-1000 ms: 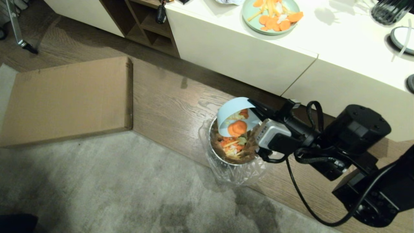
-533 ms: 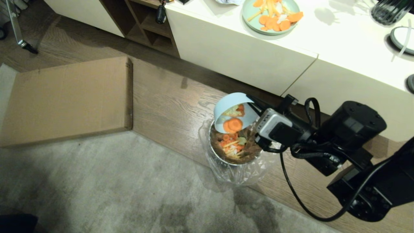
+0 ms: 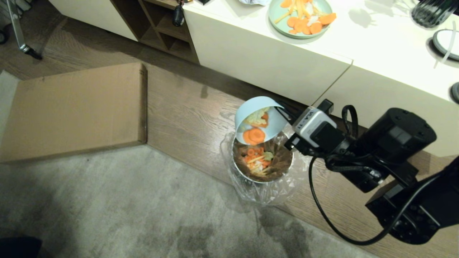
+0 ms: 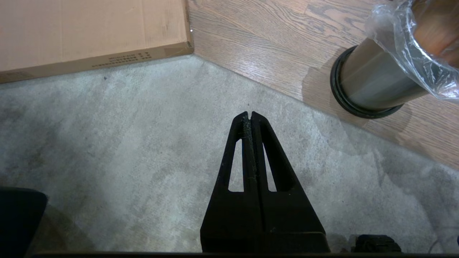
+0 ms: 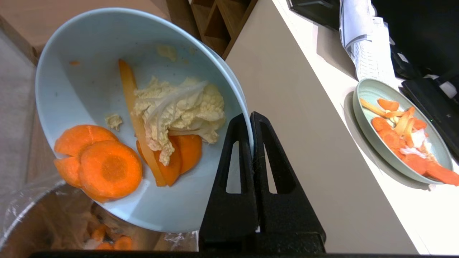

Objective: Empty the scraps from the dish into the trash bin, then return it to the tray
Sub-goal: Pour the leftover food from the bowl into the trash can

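The right gripper [image 5: 250, 118] was clamped on the rim of the dish [image 3: 259, 119], its two black fingers pressed nearly together with only the thin edge of the bowl between them. It held the dish tipped steeply over the far side of the trash bin [image 3: 263, 165], which stood on the wood floor just in front of the white cabinet [image 3: 287, 68]. The scraps [image 5: 143, 143] clung inside the tilted bowl: carrot slices at the lower lip and a pale cabbage piece above them. More scraps lay in the bin. The left gripper [image 4: 250, 116] hung closed and empty over the grey carpet [image 4: 125, 143], to the left of the bin.
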You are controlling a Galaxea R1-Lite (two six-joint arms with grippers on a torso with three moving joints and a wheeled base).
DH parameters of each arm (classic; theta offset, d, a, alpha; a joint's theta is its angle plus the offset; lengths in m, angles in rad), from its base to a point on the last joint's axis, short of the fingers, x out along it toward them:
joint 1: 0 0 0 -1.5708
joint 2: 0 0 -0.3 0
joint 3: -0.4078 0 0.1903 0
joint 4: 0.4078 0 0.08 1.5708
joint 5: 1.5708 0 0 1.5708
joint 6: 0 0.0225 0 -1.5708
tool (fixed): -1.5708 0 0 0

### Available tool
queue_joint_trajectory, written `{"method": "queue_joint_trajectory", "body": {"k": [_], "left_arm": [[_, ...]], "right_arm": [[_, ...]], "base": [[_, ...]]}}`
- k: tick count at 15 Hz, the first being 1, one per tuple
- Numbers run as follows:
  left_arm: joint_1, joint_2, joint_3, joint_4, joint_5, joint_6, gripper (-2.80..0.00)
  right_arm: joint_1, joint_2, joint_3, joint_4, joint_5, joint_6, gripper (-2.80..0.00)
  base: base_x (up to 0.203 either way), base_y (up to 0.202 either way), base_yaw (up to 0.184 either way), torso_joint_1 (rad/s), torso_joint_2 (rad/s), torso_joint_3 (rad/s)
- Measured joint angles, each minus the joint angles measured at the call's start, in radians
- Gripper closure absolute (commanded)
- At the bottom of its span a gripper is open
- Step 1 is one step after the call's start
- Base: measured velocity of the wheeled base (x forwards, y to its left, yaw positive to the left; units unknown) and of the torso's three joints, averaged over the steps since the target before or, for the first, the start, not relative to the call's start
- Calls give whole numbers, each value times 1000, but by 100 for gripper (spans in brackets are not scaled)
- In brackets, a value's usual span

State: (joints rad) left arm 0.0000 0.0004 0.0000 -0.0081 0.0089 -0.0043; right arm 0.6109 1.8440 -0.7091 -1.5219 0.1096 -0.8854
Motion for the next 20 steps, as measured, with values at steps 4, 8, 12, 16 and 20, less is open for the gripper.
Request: {"method": "queue_joint_trajectory", "body": {"k": [4, 8, 12, 16, 20], "left_arm": [[0, 0, 0, 0, 0, 0, 0], [0, 0, 0, 1, 0, -1, 0], [0, 0, 0, 0, 0, 0, 0], [0, 0, 0, 0, 0, -1, 0], [0, 0, 0, 0, 0, -1, 0]], "right_arm": [[4, -14, -16, 0, 112, 104, 0], [6, -17, -39, 0, 208, 167, 0], [7, -17, -38, 0, 236, 184, 0], [6, -16, -65, 0, 238, 257, 0], [4, -16, -95, 0, 237, 390, 0]], "base": [[0, 0, 0, 0, 0, 0], [0, 0, 0, 0, 0, 0], [0, 0, 0, 0, 0, 0], [0, 0, 0, 0, 0, 0], [0, 0, 0, 0, 0, 0]]}}
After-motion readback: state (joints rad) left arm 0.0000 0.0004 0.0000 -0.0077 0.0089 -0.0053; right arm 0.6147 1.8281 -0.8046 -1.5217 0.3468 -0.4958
